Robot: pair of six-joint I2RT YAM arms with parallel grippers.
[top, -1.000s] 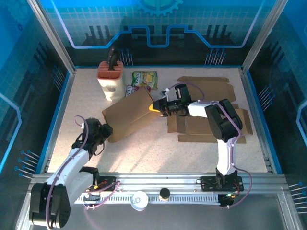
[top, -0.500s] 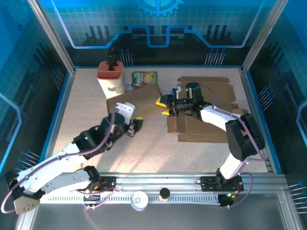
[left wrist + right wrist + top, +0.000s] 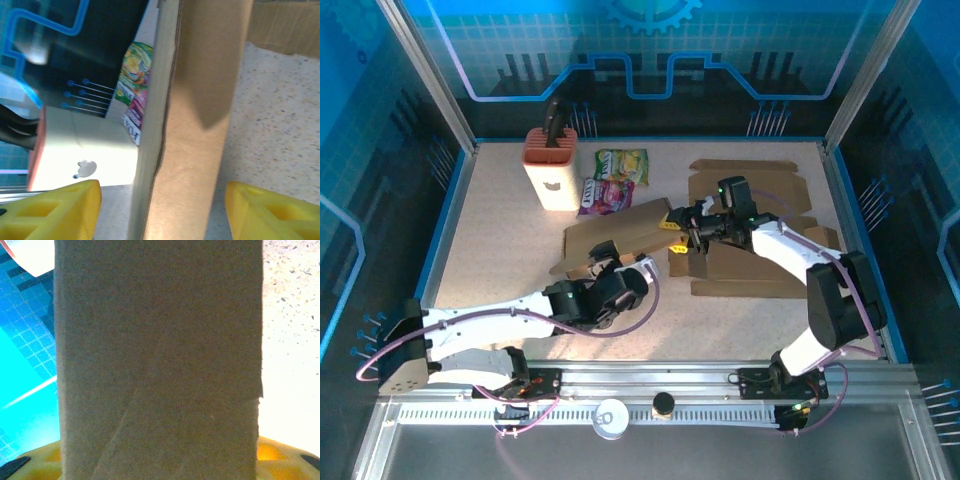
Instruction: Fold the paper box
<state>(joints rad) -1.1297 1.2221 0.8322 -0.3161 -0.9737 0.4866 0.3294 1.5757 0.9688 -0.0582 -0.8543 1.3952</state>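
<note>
The brown paper box [image 3: 620, 232] lies tilted in the middle of the table, partly folded. My right gripper [image 3: 677, 226] holds its right end. In the right wrist view the box [image 3: 160, 365] spans the whole gap between the yellow fingertips [image 3: 280, 460], so that gripper [image 3: 160, 467] is shut on it. My left gripper [image 3: 602, 262] is at the box's near edge. In the left wrist view the box's panel [image 3: 195, 150] stands between the yellow fingers [image 3: 55, 210], with a gap on each side; this gripper [image 3: 162, 215] is open and straddles the panel.
Flat cardboard blanks [image 3: 760, 265] lie at the right, under the right arm, with another [image 3: 745, 180] behind. A white container with an orange top [image 3: 550, 170] stands at the back left. Snack packets [image 3: 620, 165] lie beside it, near the box's far edge.
My left arm swung in from the left to the box's near edge and its jaws opened. The box's right end rose and shifted right, with the right gripper still on it.
</note>
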